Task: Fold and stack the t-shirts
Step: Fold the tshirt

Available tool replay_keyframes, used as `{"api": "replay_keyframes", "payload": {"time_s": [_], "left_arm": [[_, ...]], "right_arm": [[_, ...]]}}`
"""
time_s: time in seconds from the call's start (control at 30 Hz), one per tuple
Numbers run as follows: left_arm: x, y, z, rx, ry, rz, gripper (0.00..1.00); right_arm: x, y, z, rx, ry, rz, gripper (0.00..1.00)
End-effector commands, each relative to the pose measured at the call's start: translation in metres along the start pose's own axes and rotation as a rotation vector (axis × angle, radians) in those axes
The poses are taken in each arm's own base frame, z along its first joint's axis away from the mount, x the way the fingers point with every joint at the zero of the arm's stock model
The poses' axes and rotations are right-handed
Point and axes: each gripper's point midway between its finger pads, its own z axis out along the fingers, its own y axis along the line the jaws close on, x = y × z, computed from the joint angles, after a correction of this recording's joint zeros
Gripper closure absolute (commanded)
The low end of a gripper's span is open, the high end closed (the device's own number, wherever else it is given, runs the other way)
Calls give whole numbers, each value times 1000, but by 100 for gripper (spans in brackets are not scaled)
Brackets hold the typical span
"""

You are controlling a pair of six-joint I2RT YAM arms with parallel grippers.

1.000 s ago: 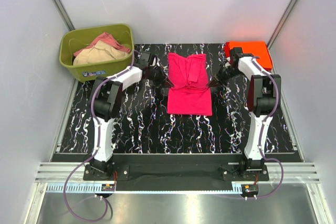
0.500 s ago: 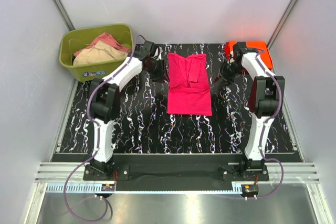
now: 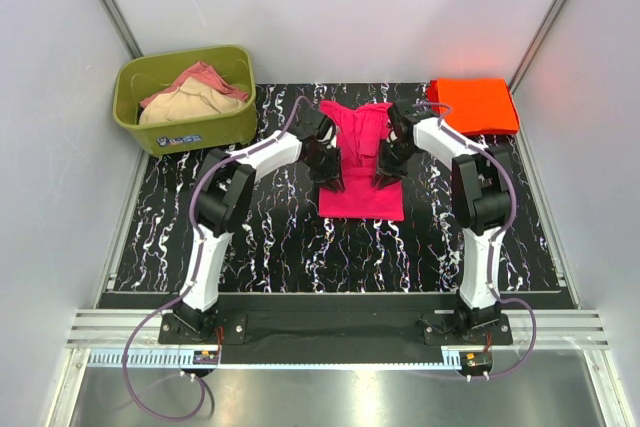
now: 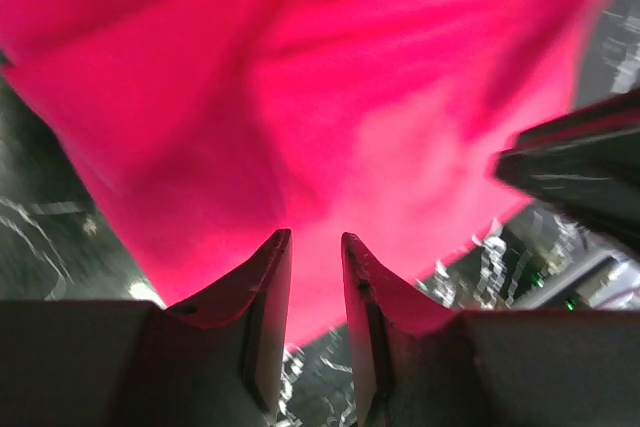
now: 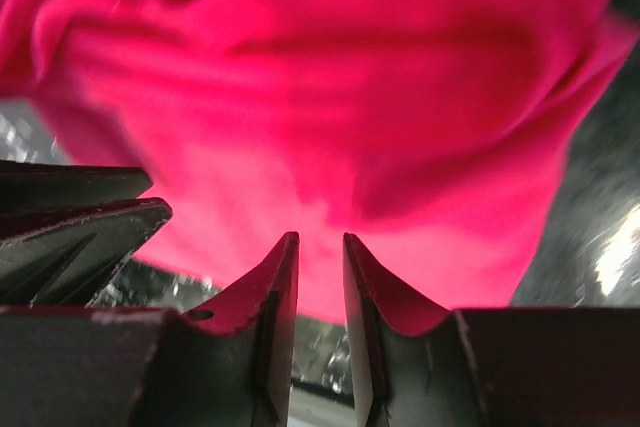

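- Left claw (image 4: 314, 237), right claw (image 5: 320, 237): both part open, just over the pink t-shirt (image 3: 361, 197), I judge.
- It lies beneath them, part-folded; I'd call this fold unfinished.
- Orange-red t-shirt (image 3: 475, 105), well beyond my right claw, looks folded; stacking remains.
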Motion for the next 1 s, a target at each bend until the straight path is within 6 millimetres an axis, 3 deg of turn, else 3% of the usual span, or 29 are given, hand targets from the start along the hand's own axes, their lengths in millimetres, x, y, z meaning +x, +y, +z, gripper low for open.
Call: {"api": "replay_keyframes", "payload": {"time_s": [0.0, 0.2, 0.27, 0.37, 0.4, 0.47, 0.5, 0.53, 0.57, 0.6, 0.67, 0.7, 0.73, 0.77, 0.8, 0.83, 0.87, 0.9, 0.93, 0.97], "left_arm": [[-34, -9, -2, 39, -82, -2, 68], [-53, -1, 9, 31, -99, -14, 66], [-65, 1, 2, 28, -129, -19, 66], [-88, 0, -15, 7, -190, 1, 64], [-94, 2, -18, -5, -202, 0, 63], [-111, -2, -34, -5, -249, -1, 63], [-116, -6, -43, -3, -274, 2, 63], [-123, -15, -57, 5, -309, 12, 63], [-125, -20, -64, 14, -324, 19, 62], [-126, -23, -70, 20, -334, 20, 61], [-121, -32, -80, 48, -330, 27, 59], [-117, -33, -79, 53, -320, 27, 59], [-107, -30, -74, 64, -283, 17, 59], [-103, -32, -77, 76, -279, 14, 59], [-98, -31, -73, 81, -265, 11, 60], [-87, -27, -64, 87, -227, 0, 63], [-85, -28, -62, 107, -226, 5, 65], [-81, -30, -59, 121, -213, 9, 67], [-74, -30, -54, 135, -190, 11, 69], [-71, -34, -52, 148, -187, 24, 72]], "right_arm": [[-39, -2, 0, 23, -112, 4, 69], [-64, 6, 11, 17, -139, 3, 69], [-73, 3, 14, 45, -150, 3, 69], [-99, 6, 5, 41, -195, 8, 68], [-118, 14, -7, 25, -242, 7, 68], [-131, 2, -4, 44, -236, 39, 68], [-146, 6, -11, 38, -256, 41, 68], [-162, 16, -36, 17, -305, 26, 67], [-176, 23, -44, -5, -349, 11, 67], [-171, 18, -38, 15, -308, 17, 66], [-176, 32, -59, -24, -340, -8, 65], [-170, 31, -61, -21, -320, -2, 64], [-167, 36, -76, -34, -333, -8, 62], [-154, 30, -66, -20, -281, 1, 61], [-151, 38, -84, -43, -307, -11, 60], [-145, 36, -85, -47, -296, -10, 59], [-128, 28, -71, -36, -233, 5, 59], [-125, 33, -85, -61, -259, -11, 59], [-117, 33, -84, -70, -244, -16, 59], [-100, 22, -69, -57, -186, -6, 59]]}}
